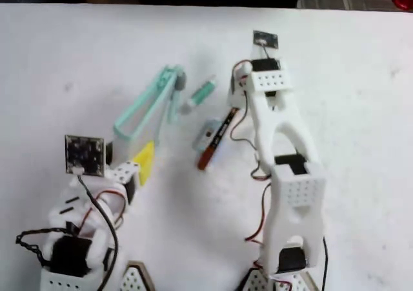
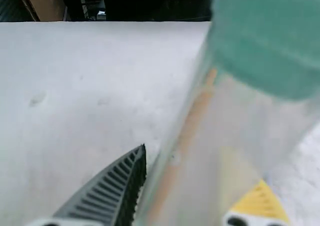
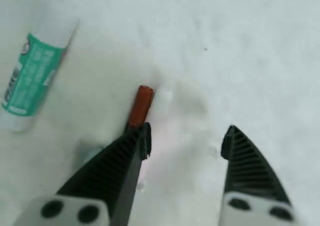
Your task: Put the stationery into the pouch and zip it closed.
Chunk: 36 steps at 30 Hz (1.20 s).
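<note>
The pouch (image 1: pixel 143 112) lies left of the glue stick (image 1: pixel 201 92) and pen (image 1: pixel 216 139).

No legible text anywhere. Green-labelled tube (image 3: pixel 31 78) carries small print, too blurred to read. Marker (image 1: pixel 218 135) barrel has markings, also unreadable.

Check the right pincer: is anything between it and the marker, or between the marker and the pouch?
Nothing visible separates the right pincer from the marker; it is open over the marker's end. Toward the pouch, a small grey item lies against the marker, and the glue stick lies nearby.
</note>
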Tool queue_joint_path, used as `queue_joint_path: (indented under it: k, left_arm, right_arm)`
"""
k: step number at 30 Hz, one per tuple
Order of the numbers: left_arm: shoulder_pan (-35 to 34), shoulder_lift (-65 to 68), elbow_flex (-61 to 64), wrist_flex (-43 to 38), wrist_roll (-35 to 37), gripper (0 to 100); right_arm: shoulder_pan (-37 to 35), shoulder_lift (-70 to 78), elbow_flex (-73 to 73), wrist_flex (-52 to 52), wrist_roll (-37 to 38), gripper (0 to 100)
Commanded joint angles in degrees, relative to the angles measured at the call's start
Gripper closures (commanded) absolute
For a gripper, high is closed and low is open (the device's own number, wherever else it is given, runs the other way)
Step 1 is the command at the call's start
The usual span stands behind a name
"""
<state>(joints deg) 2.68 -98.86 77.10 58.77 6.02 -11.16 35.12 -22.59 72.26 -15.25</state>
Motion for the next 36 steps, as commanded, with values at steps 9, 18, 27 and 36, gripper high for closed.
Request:
queue_joint_path:
  k: [9, 18, 27, 36]
  left_arm:
    - [0.0, 0.5, -0.4, -1.9, 0.7, 76]
    - [-0.2, 0.5, -0.4, -1.8, 0.7, 76]
    - [-0.2, 0.5, -0.4, -1.7, 0.7, 76]
    - [-0.3, 0.5, -0.4, -1.7, 0.7, 76]
  right_arm:
    - [-0.3, 3.4, 0.0, -4.4, -0.7, 83.1]
    - [-0.8, 7.7, -3.4, -4.4, -0.4, 83.3]
    - [-3.0, 8.9, -6.0, 0.0, -0.2, 93.1]
    - [-2.2, 8.7, -6.2, 0.7, -0.2, 98.1]
